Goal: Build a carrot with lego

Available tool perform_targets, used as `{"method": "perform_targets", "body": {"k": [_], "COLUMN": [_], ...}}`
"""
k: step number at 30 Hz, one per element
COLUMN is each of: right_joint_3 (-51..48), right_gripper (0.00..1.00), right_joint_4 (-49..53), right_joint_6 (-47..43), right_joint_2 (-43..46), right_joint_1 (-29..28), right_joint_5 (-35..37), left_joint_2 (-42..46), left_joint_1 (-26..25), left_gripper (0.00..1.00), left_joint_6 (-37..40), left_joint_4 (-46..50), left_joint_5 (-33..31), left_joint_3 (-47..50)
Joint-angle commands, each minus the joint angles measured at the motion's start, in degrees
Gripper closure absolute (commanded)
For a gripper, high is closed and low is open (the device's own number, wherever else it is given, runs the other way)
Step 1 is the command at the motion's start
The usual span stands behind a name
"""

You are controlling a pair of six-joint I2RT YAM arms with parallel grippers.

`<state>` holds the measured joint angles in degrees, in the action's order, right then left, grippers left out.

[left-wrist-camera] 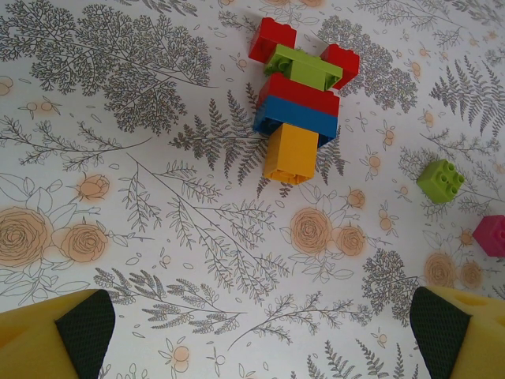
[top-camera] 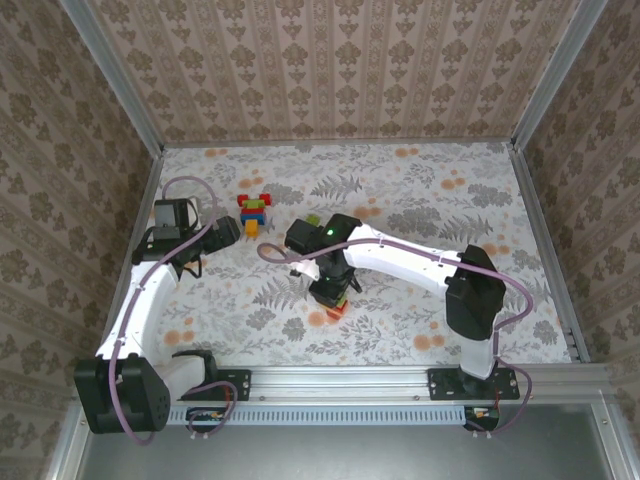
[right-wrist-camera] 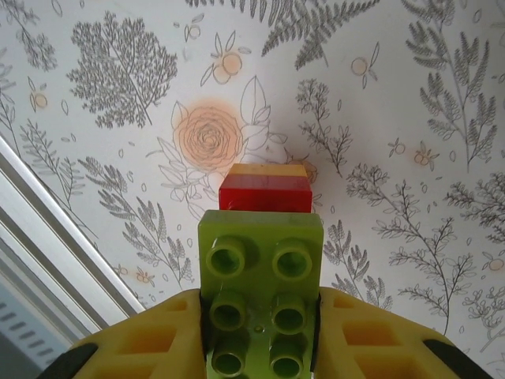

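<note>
while the right jaws clench the long sides of a light green brick, its far end hangs over a red brick stacked on an orange brick, near the middle of the floral surface. whether green is seated on red cannot be told. nothing braces that small stack, so an off-centre press could tip or slide it, and letting go early would likely drop the green piece beside it. the left jaws stand wide apart, grasping nothing. the left wrist view gives a second stack of red, green, blue and orange, plus a loose green brick and a magenta brick. from above, the right arm hides the stud alignment that its wrist camera shows.
</note>
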<state>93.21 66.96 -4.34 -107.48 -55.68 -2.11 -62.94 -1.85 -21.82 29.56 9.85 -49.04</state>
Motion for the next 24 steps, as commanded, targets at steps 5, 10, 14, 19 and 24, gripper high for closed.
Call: {"method": "perform_targets", "body": {"k": [5, 10, 14, 19, 24], "right_joint_3": [-4.09, -5.43, -6.21, -6.39, -5.61], "right_gripper": [0.68, 0.65, 0.58, 0.43, 0.30], "right_joint_4": [-3.28, -4.29, -4.89, -5.44, -5.34], "right_joint_6": [-2.85, -2.96, -2.61, -2.34, -2.42], "right_joint_2": [3.08, 3.68, 4.10, 5.40, 7.43], "right_joint_1": [-0.39, -0.41, -0.40, -0.39, -0.39], "right_joint_5": [0.22, 0.04, 0.00, 0.18, 0.59], "left_joint_2": [0.10, 0.07, 0.01, 0.01, -0.04], "left_joint_1": [-0.17, -0.17, -0.17, -0.14, -0.17], "left_gripper": [0.00, 0.00, 0.00, 0.00, 0.00], "left_joint_6": [1.14, 1.15, 1.09, 1.15, 1.13], "left_joint_4": [-0.05, -0.03, -0.03, -0.03, -0.03], "left_joint_5": [0.57, 0.51, 0.45, 0.52, 0.56], "left_joint_3": [-1.17, -1.21, -1.24, -1.29, -1.31]}}
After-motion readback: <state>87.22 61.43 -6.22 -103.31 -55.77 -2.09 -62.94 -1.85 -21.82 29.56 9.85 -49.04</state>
